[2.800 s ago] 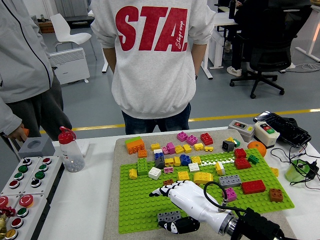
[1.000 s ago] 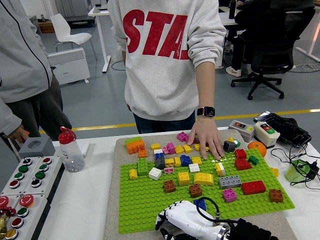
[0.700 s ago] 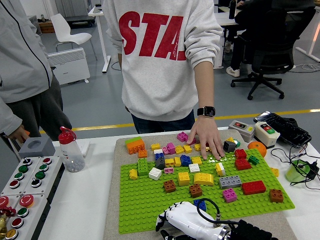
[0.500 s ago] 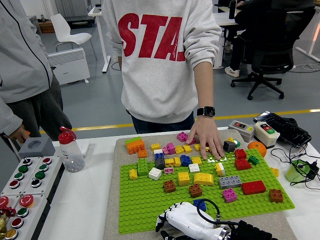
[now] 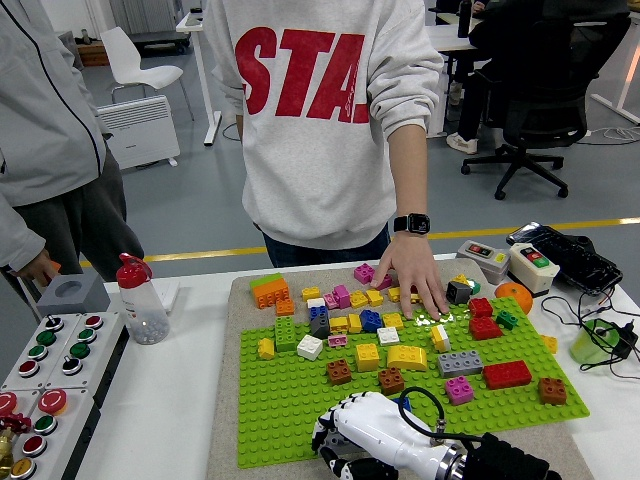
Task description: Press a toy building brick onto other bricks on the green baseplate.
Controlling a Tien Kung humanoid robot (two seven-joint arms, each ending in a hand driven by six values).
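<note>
White and black, the right hand (image 5: 362, 432) sits low at the near edge of the green baseplate (image 5: 290, 400), its fingers curled downward over the plate's front rim; whether they grip a brick cannot be told, since whatever lies under the palm is hidden. Compared with half a second ago the hand has come slightly down and forward, so more of its white back shows, and the blue brick (image 5: 402, 404) just behind the wrist cable is now mostly covered. Just beyond it stand two brown bricks (image 5: 391, 380) side by side on the plate, then a yellow brick (image 5: 406, 356) and a grey brick (image 5: 459, 363) to the right, with a red brick (image 5: 507, 374) further right. Farther back, a person's hand (image 5: 412, 280) rests with fingers spread on the loose bricks along the plate's far edge, a watch on the wrist; it has not moved over the last few frames. An orange brick stack (image 5: 269, 291) sits at the far left corner of the grey mat. On the white surface (image 5: 165, 400) to the left stand a clear bottle with a red cap (image 5: 142, 300) and a button box (image 5: 45, 362). The left hand is not in view
</note>
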